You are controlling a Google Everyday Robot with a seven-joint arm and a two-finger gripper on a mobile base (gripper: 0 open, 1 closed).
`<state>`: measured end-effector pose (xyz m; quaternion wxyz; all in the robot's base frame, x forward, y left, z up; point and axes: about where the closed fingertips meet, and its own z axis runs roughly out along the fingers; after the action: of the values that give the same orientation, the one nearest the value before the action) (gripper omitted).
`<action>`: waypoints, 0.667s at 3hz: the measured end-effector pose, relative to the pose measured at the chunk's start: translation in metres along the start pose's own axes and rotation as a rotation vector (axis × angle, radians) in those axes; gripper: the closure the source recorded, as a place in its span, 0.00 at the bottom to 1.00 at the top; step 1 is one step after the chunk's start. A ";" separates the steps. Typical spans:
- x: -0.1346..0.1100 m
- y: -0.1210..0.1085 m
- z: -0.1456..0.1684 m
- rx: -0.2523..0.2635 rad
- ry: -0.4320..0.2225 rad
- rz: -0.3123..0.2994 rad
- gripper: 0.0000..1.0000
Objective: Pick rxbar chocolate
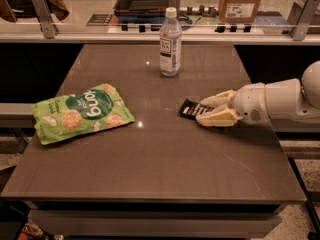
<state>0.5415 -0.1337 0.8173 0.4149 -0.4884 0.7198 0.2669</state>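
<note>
The arm reaches in low from the right, white and smooth-shelled, lying almost level over the table. Its gripper points left, with cream, blunt, tapered fingers. The bar, flat in a glossy black wrapper with white print, lies on the brown top right of centre. Its right end sits between the fingers, which are closed against it from both sides. A crinkly green bag lies well to the left, and a clear bottle stands upright behind.
</note>
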 end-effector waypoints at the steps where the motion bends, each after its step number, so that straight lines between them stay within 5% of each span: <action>1: 0.000 0.000 0.000 0.000 0.000 0.000 1.00; 2: 0.000 0.000 0.000 0.000 0.000 0.000 1.00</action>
<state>0.5415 -0.1337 0.8175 0.4149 -0.4884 0.7197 0.2669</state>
